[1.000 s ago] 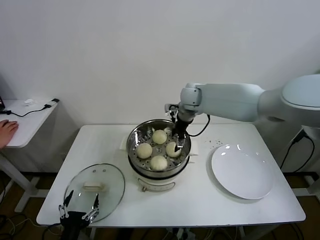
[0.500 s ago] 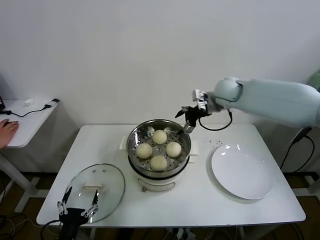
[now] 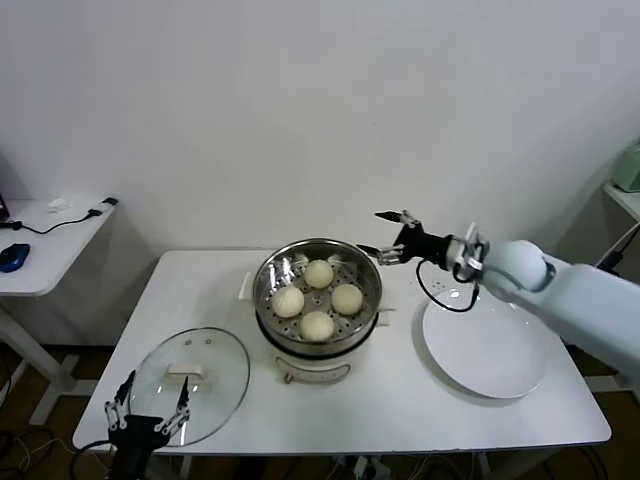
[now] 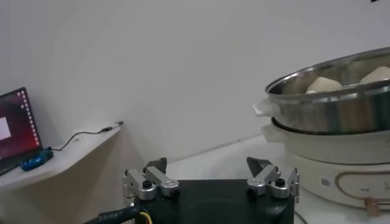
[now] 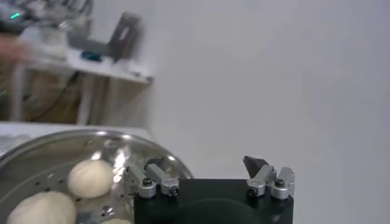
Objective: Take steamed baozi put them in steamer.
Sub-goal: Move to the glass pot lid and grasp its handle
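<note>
Head view, read from my left side across: my left gripper [image 3: 147, 417] hangs low off the near edge of the worktop [image 3: 400, 400], at about 7 o'clock from the steamer [image 3: 318, 296], its fingers spread wide and empty just in front of the glass lid [image 3: 190, 371] lying flat there. That arm is idle.

The steamer stands mid-worktop on its white base. All four steamed baozi [image 3: 318, 300] sit on the perforated tray inside: one at 12 o'clock, one at 9, one at 3, one at 6, close together but each resting on its own. None appears to be left outside the pot.

My right gripper [image 3: 392, 236] is up in the air at about 2 o'clock from the steamer rim, clear of it, fingers apart and carrying nothing. The right wrist view shows the same: open fingers above the rim with buns below and off to one side.

I judge the loading done, so the step in hand is getting clear. To do it well I should keep height over the rim, travel away from the pot and not drag the cable across it.

The white plate [image 3: 484, 343], at 3 o'clock from the steamer, holds nothing.
</note>
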Controlling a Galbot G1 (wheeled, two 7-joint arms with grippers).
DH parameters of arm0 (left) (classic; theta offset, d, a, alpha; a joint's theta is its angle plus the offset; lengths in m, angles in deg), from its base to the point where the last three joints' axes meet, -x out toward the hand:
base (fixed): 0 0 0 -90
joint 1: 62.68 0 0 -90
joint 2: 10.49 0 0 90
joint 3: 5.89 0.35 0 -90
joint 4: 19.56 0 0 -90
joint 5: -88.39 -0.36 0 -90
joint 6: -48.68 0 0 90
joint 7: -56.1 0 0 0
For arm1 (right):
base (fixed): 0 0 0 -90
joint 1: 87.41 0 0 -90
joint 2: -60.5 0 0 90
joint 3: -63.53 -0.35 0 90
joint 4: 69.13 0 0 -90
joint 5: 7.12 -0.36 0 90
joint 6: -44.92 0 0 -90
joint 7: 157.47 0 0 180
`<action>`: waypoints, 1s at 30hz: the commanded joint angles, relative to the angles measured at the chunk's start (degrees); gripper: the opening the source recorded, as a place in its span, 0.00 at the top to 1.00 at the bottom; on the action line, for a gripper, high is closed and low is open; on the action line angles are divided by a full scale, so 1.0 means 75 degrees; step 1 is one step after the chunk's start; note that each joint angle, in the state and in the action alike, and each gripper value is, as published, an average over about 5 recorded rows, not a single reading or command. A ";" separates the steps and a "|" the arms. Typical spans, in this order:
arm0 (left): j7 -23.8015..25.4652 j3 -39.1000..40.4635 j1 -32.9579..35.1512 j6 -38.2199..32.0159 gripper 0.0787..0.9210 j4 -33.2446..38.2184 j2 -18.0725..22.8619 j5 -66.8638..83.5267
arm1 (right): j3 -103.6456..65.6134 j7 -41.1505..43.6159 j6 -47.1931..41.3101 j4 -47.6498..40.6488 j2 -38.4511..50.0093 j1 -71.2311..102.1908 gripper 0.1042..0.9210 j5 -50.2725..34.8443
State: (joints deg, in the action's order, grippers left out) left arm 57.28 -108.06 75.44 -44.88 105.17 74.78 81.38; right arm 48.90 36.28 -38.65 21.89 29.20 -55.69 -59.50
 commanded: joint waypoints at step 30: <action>-0.1361 -0.0229 -0.1746 -0.1628 0.12 -0.3081 -0.0046 -1.1637 | -1.0824 -0.0488 0.0056 0.0954 -0.2902 1.0431 0.12 0.2746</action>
State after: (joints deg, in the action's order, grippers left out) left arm 50.95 -110.29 68.21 -54.95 95.78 75.17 11.30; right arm -24.96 32.68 -38.27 30.23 11.70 15.64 -42.99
